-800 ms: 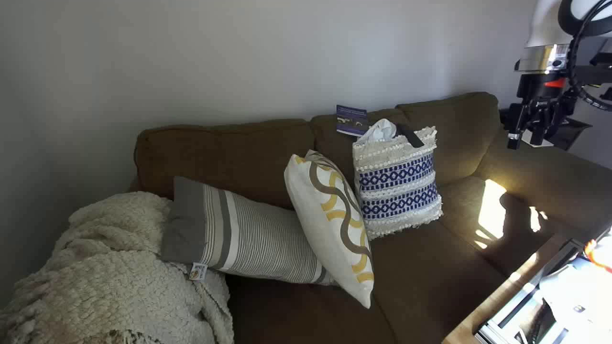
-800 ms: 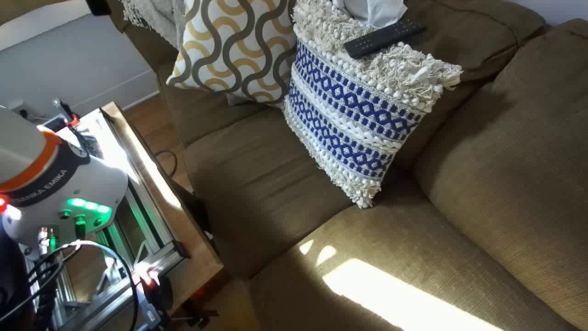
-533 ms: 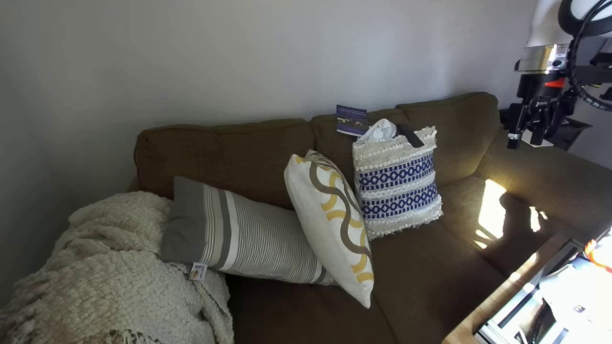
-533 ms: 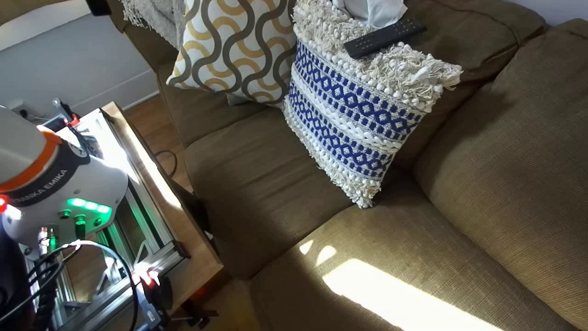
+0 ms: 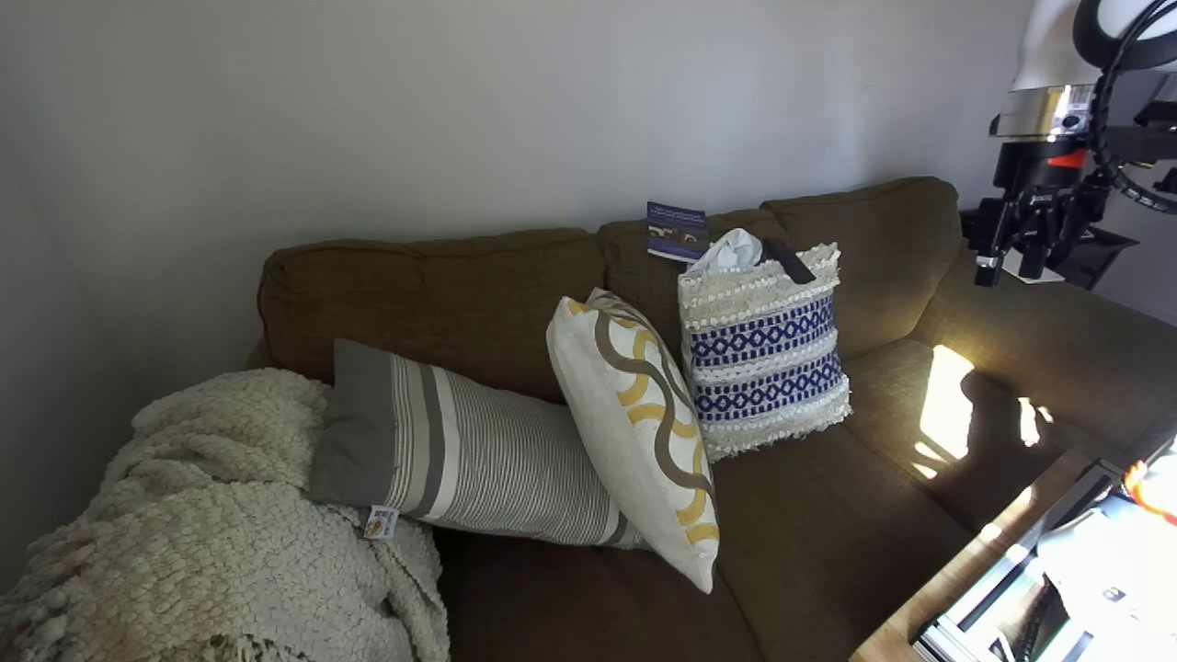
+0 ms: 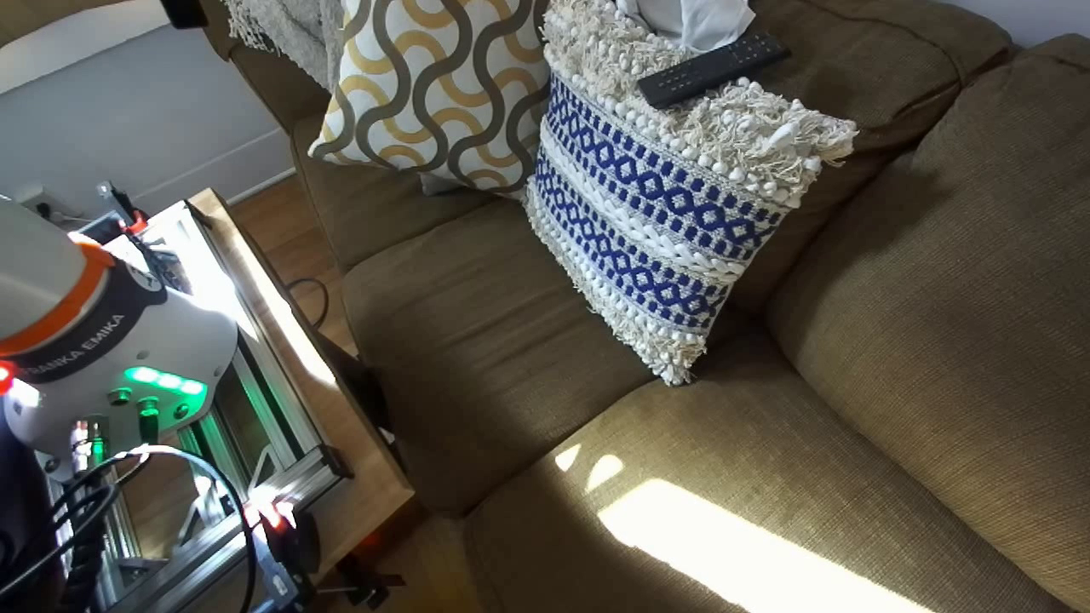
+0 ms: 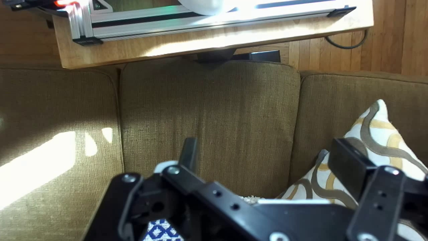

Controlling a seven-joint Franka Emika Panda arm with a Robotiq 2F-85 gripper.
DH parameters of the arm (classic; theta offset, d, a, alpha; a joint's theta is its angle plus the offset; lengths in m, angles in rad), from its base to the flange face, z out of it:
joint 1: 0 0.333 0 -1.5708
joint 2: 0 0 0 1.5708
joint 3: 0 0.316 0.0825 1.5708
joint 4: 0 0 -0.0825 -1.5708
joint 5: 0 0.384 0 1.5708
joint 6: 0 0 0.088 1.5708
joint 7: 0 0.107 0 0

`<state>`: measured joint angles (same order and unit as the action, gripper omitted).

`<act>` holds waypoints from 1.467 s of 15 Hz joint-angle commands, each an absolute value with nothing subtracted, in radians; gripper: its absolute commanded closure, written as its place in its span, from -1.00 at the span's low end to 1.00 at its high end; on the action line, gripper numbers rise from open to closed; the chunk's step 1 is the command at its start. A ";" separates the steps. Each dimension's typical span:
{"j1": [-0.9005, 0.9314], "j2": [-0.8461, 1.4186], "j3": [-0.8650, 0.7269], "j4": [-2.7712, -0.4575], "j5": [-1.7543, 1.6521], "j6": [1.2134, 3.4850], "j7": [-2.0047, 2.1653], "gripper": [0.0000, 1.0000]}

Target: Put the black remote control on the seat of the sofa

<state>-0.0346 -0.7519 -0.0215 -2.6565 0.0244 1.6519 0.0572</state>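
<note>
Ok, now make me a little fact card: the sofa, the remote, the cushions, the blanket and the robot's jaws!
Sofa: big, dark olive-brown
Black remote control: lying across the shaggy top of the blue-and-white cushion, not on the seat yet
Other cushions: a white one with yellow and brown swirls, a grey striped one
Blanket: cream and bumpy, heaped at one end of the sofa
Jaws: open, nothing between them

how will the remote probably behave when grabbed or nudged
The remote is likely stiff and light, being a slim, straight slab. It could slide or tip if nudged, since it lies on the shaggy top of the blue-patterned pillow.
</note>
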 commanded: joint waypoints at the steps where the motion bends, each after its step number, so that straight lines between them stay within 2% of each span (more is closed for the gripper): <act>1: -0.074 -0.684 -0.032 -2.632 -0.013 1.791 0.067 -1.00; 5: -0.112 -0.511 -0.049 -2.568 -0.046 2.041 0.068 -1.00; 8: -0.133 -0.327 -0.053 -2.444 -0.045 2.135 0.095 -1.00; 13: -0.147 -0.026 -0.071 -2.147 -0.034 2.106 0.174 -1.00; 16: -0.142 0.117 -0.097 -1.962 0.021 1.989 0.137 -1.00; 17: -0.132 0.010 -0.091 -2.098 -0.018 2.085 0.155 -1.00; 22: -0.127 0.040 -0.093 -2.065 -0.016 2.076 0.154 -1.00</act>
<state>-0.1382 0.0396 -0.0814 -2.0666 -0.0164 2.0774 0.1545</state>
